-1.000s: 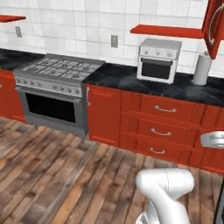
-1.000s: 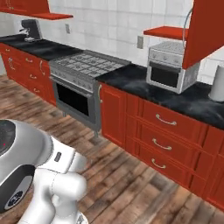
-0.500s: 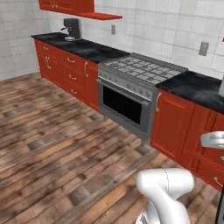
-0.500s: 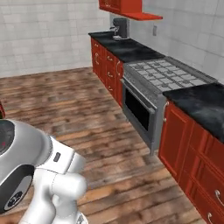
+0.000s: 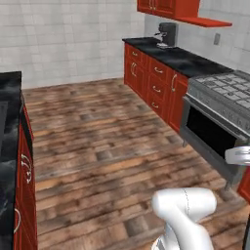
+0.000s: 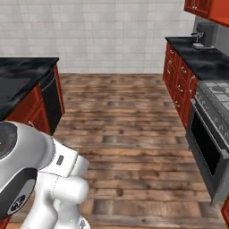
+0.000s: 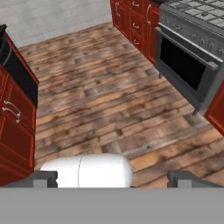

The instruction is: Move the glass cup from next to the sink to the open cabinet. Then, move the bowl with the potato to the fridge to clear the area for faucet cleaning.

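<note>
My gripper is open, its two dark fingertips far apart at the bottom of the hand view with nothing between them. It hangs over bare wooden floor. The white arm rises at the lower right of the left base view and at the lower left of the right base view. The glass cup, bowl, potato, fridge and faucet are out of view. A red wall shelf hangs at the far right; I cannot tell whether it is the open cabinet.
A grey stove with a dark oven door stands on the right. Red drawers under a black counter carry a coffee machine. Another black-topped red counter lies left. Open floor lies between.
The whole picture has swung: the base has turned left, so the stove slid to the right and a second counter came in on the left. The gripper stays open.
</note>
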### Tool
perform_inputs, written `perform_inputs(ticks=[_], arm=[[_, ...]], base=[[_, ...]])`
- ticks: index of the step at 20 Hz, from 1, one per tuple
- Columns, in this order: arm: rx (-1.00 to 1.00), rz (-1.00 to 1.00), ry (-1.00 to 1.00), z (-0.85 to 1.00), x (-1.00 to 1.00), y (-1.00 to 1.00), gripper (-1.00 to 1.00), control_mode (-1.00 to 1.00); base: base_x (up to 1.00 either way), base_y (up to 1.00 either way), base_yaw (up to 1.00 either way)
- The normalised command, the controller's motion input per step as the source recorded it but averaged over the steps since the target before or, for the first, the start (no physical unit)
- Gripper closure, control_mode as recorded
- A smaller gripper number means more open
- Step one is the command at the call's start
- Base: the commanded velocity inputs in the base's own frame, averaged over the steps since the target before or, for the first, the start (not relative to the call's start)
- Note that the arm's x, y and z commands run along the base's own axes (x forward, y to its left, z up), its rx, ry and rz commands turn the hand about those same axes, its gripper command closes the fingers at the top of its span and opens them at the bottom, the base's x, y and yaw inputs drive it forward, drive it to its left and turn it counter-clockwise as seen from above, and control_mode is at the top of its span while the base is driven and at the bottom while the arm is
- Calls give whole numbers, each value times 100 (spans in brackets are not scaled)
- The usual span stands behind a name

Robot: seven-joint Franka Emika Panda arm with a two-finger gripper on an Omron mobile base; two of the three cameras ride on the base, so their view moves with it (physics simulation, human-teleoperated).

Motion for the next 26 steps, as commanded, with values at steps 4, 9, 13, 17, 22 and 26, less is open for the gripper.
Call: perform_inputs(ticks=[4,9,13,17,22,26], arm=[[0,0,0,0,0,0,-100,100],[0,0,0,0,0,0,-100,100],[0,0,0,0,0,0,-100,100],[0,0,0,0,0,0,-100,100],[0,0,0,0,0,0,-100,100],[0,0,0,0,0,0,-100,100]], base=[[64,24,59],[34,15,58],[37,2,66],[47,6,57],[21,2,21],[-6,9,91]])
